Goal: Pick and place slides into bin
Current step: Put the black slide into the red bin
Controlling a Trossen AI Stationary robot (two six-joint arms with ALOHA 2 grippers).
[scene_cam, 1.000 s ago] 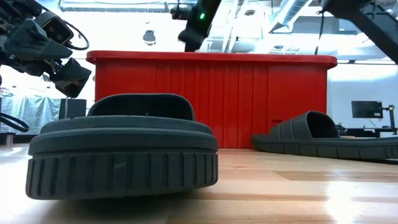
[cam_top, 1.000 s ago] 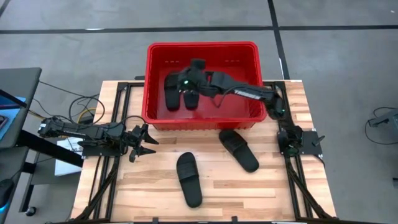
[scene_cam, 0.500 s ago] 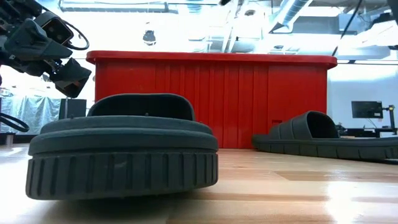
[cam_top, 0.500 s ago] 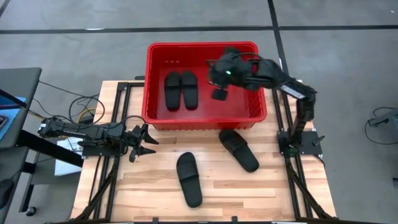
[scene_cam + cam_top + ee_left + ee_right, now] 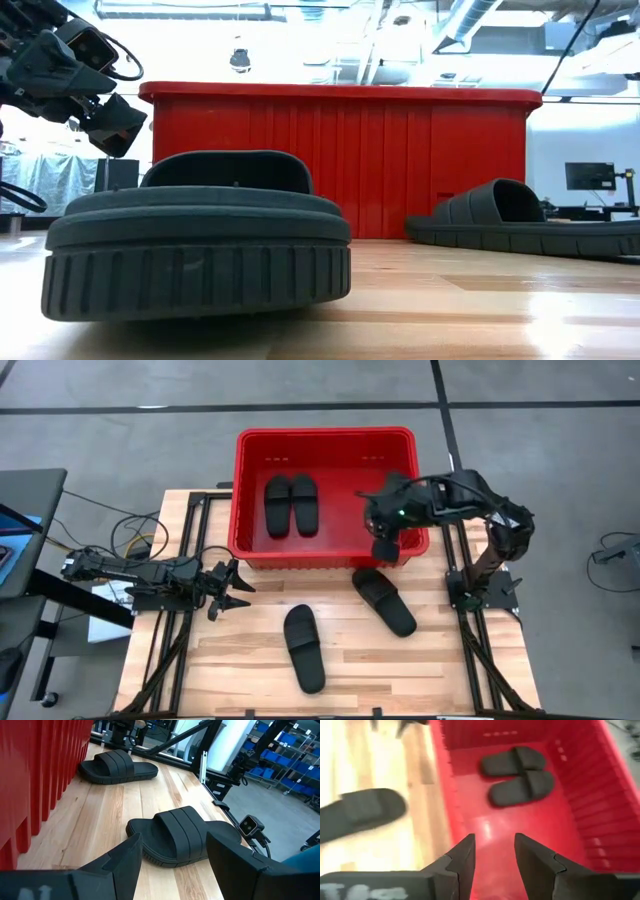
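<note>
Two black slides (image 5: 290, 505) lie side by side, soles down, on the floor of the red bin (image 5: 246, 480), in its left half; they also show in the right wrist view (image 5: 517, 772). Two more slides rest flat on the table in front of the bin: one near the middle (image 5: 304, 648), one farther right (image 5: 384, 601). My right gripper (image 5: 385, 546) hangs open over the bin's near right corner, slanting down, with nothing between its fingers (image 5: 494, 852). My left gripper (image 5: 230, 588) waits open at the table's left, pointing toward the middle slide (image 5: 185, 837).
The bin stands at the table's far edge, and its near wall (image 5: 340, 160) rises behind the two slides on the table (image 5: 200, 235) (image 5: 520, 215). Black frame rails run along the table's left and right edges (image 5: 480, 650). Bare wood lies between and in front of the loose slides.
My right gripper has left the spot above the two slides in the bin, gone up and across the bin toward the table's right edge, then toward the near edge, turning as it went. It now hangs over the bin's near right corner. The slides have stayed put.
</note>
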